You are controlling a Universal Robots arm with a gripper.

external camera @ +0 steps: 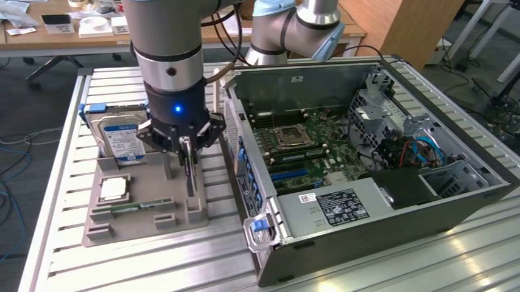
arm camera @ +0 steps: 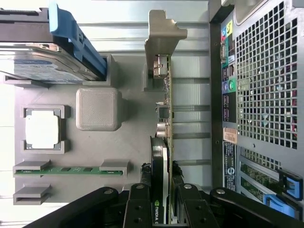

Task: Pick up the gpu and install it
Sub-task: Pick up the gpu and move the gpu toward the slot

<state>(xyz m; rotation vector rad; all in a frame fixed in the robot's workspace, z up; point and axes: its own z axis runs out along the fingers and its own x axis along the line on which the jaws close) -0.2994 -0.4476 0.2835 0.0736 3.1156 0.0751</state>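
Gripper (arm camera: 161,190) fingers clamped around gpu (arm camera: 167,109); held edge-on above gray tray (arm camera: 133,140), shows black shroud, green board, silver bracket.

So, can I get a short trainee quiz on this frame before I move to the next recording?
1. True or false: the pincer hangs open, clear of the gpu.
2. How does the gpu sit? A: on edge in the air above the grey tray. B: lying flat on that tray. C: plugged in inside the computer case.
3. Fill in: in the exterior view, the computer case lies to the tray's ___.

Key: 1 false, it is closed on the gpu; 2 A; 3 right.
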